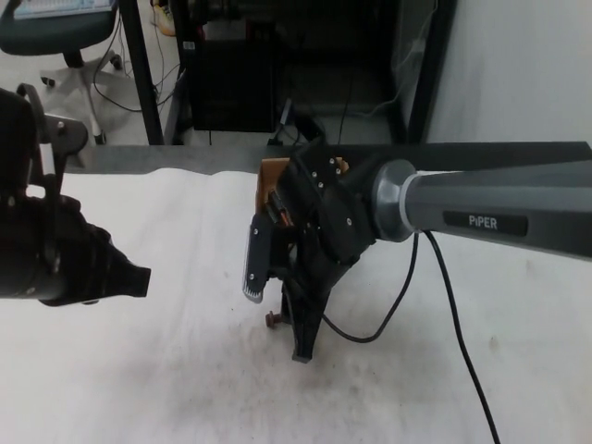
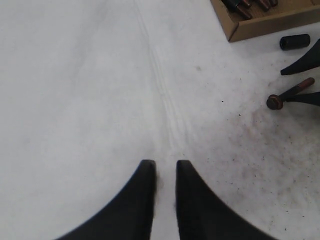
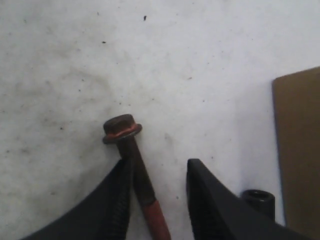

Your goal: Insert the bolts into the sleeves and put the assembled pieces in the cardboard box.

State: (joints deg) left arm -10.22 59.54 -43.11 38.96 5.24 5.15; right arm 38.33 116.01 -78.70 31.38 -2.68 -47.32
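We found the right gripper (image 3: 161, 167) released, astride a rusty bolt (image 3: 131, 150)
On the white bench (image 1: 139, 370) the cardboard box (image 2: 270, 27) held dark pieces; the left gripper (image 2: 165, 165) was nearly clenched, grasping nothing. The bolt, flange-headed and reddish-brown, lay flat touching one finger, and a black sleeve (image 2: 294, 41) lay just beside the box
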